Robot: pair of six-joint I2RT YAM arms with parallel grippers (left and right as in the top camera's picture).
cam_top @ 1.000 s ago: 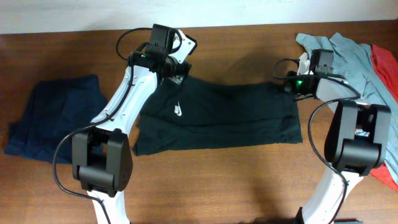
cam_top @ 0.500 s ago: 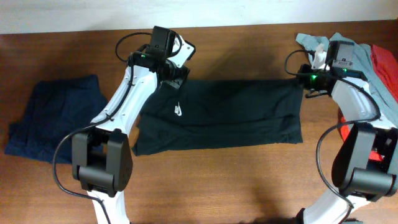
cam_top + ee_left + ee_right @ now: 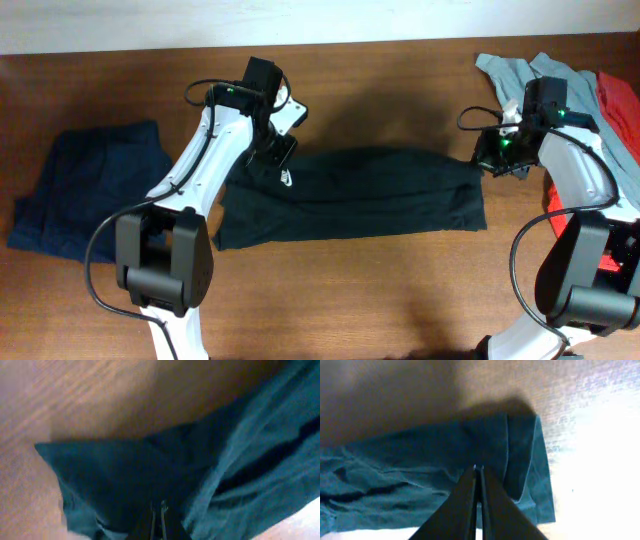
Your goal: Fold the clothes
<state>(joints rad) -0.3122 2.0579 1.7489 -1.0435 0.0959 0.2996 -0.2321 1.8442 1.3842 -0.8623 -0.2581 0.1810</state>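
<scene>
From overhead, the black T-shirt (image 3: 370,192) is seen spread sideways across the middle of the wooden table (image 3: 400,290), stretched between the two arms. The left gripper (image 3: 276,152) is clamped on the shirt's far edge at one end, and the white swoosh logo (image 3: 286,179) lies just below its fingertips. The right gripper (image 3: 492,160) is pinched on the far corner at the opposite end. A navy garment (image 3: 90,190) is seen well outboard of the left gripper, and a grey-blue shirt (image 3: 560,85) with a red cloth (image 3: 617,100) beside it is bunched just behind and outboard of the right gripper. In the left wrist view, the fingers (image 3: 152,521) are pressed together at the bottom edge with dark fabric gathered around them; the cloth is draped ahead of the tips in folds, and bare wood is seen beyond it. In the right wrist view, the two fingers are closed to a thin line, and their tips (image 3: 472,474) are buried in the shirt's hemmed end, which is doubled over just to one side of them; wood is seen ahead of the cloth.
</scene>
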